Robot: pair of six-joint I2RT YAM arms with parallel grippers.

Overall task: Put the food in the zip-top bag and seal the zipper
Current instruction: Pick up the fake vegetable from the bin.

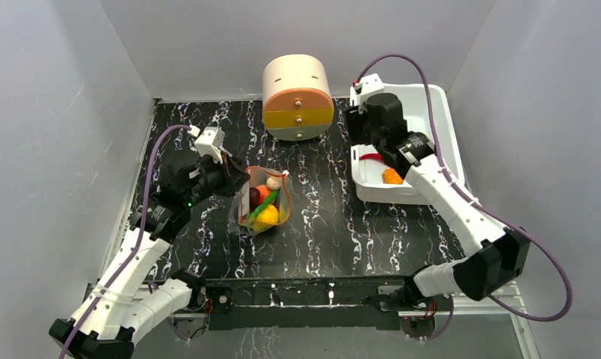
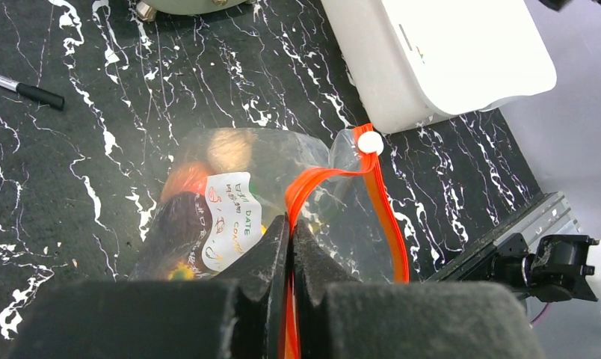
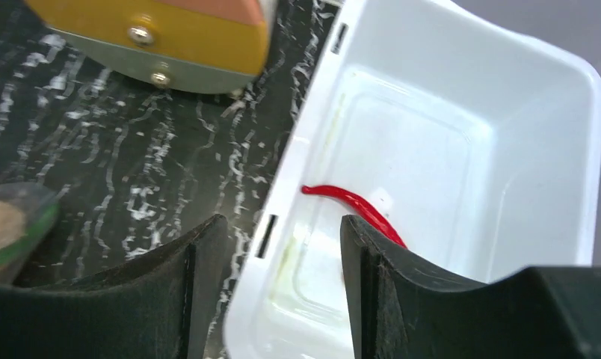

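Clamping zipper (image 2: 335, 173), left tool (image 2: 291, 224), chili (image 3: 353, 203) in tub (image 3: 507, 90)

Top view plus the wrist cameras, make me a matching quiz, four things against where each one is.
1 red toy chili
2 yellow toy lemon
3 left pincer
4 black pen

A inside the clear crinkly plastic bag
B on the black marbled table
C in the white rectangular plastic tub
D shut on the orange-red zipper strip

Pairs: 1-C, 2-A, 3-D, 4-B
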